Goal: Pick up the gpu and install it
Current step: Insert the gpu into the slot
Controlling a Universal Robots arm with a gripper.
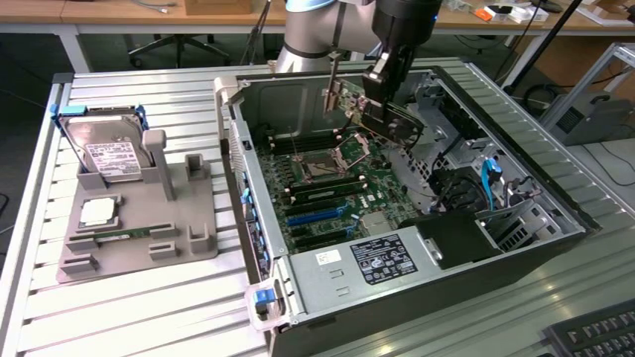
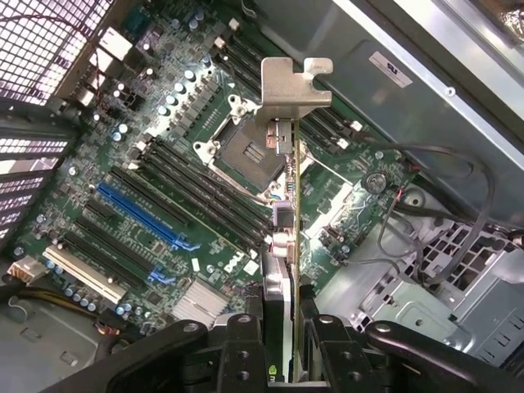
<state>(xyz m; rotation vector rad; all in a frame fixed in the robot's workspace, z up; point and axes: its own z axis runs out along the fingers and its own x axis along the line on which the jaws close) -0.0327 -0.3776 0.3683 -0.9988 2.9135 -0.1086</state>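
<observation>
Gpu [image 1: 395, 123] [image 2: 286, 246] is pinched tight in the gripper [image 1: 382, 78] [image 2: 284, 352], hanging tilted above the motherboard [image 1: 343, 190] [image 2: 164, 164] inside the open case [image 1: 297, 93], not seated in a slot. Exterior view's left to right: grey tray [image 1: 189, 201] with a hard drive [image 1: 114, 156] propped up, then the case.

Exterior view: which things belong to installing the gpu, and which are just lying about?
Job: gpu, held in the gripper; motherboard; case.
Lying about: hard drive; memory stick; grey holder; keyboard.
</observation>
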